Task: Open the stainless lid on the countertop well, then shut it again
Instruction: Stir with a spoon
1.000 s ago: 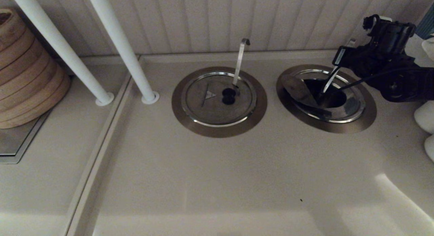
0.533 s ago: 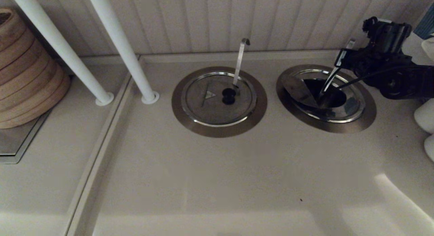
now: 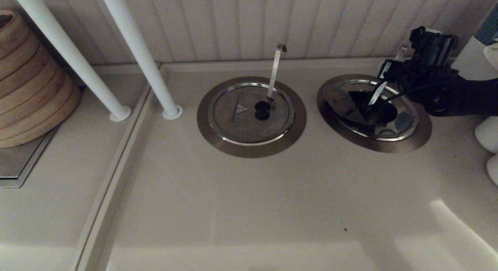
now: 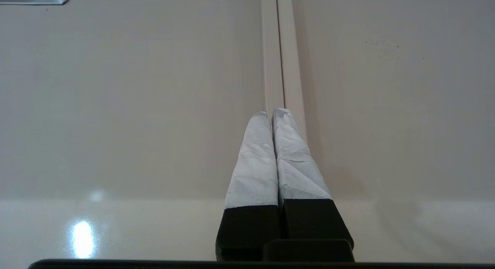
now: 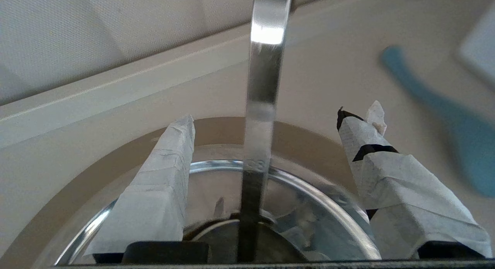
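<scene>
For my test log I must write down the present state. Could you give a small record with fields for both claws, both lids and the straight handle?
right claw: open, one finger on each side of the straight-tipped handle, not gripping it
left claw: shut, parked over a countertop seam
stainless lid: tipped, not seated; dark opening shows beside it
countertop well: partly uncovered; steel ring flange bare
twin lid: flat and closed, hook-tipped handle standing through it
task stage: lid open, closing not yet done

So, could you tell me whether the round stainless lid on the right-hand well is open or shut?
Open: the round stainless lid is tipped into the steel-ringed well, baring its dark interior. The right gripper straddles the flat metal handle.
</scene>
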Robot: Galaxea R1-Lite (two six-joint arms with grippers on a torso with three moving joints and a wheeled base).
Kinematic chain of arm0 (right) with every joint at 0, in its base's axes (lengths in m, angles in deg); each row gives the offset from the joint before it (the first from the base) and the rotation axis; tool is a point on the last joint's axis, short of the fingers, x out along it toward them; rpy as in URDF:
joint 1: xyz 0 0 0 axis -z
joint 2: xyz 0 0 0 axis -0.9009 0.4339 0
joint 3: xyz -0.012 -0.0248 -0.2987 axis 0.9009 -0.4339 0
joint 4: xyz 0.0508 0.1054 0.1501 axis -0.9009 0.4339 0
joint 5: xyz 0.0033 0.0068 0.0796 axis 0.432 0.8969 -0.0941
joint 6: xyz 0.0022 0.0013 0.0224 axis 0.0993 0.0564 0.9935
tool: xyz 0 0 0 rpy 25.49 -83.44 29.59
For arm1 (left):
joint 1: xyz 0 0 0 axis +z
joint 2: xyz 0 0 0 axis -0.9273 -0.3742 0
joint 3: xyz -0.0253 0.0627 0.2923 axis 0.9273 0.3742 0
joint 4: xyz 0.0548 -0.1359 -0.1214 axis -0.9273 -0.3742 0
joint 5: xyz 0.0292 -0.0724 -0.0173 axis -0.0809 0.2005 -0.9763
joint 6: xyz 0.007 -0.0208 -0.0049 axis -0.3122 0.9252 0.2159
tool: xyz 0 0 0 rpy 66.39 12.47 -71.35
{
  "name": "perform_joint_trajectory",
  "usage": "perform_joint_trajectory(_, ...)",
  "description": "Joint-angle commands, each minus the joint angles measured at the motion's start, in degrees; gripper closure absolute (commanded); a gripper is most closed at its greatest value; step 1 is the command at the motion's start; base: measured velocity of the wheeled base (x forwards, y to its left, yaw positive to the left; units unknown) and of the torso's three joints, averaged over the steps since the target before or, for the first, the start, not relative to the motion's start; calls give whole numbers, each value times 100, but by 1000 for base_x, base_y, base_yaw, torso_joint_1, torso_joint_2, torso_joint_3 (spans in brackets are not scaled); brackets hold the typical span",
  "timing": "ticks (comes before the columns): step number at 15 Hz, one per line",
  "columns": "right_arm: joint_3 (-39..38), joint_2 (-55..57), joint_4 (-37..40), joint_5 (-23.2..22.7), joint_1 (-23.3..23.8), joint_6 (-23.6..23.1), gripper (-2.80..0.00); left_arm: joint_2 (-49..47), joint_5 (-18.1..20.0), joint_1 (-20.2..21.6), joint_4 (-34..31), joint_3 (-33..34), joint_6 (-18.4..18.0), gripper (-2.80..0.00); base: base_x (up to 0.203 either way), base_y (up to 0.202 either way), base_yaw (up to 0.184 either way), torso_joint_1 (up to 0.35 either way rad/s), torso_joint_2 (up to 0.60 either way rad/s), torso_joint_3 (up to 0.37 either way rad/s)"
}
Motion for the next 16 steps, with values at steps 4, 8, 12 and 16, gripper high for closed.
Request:
perform_joint_trajectory(4, 531, 732, -36, -20, 166, 118, -280, -6, -3, -2, 0, 0, 4, 0, 0, 0, 0, 0, 0, 0)
perform_joint_trajectory(8, 660, 897, -36, -2, 171, 118, -280, -6, -3, -2, 0, 0, 4, 0, 0, 0, 0, 0, 0, 0)
perform_joint_trajectory(12, 671, 920, -45, -2, 171, 118, -280, -6, -2, -2, 0, 0, 4, 0, 0, 0, 0, 0, 0, 0)
perform_joint_trajectory(16, 680, 912, -45, -11, 171, 152, 0, -6, 2, 2, 0, 0, 4, 0, 0, 0, 0, 0, 0, 0)
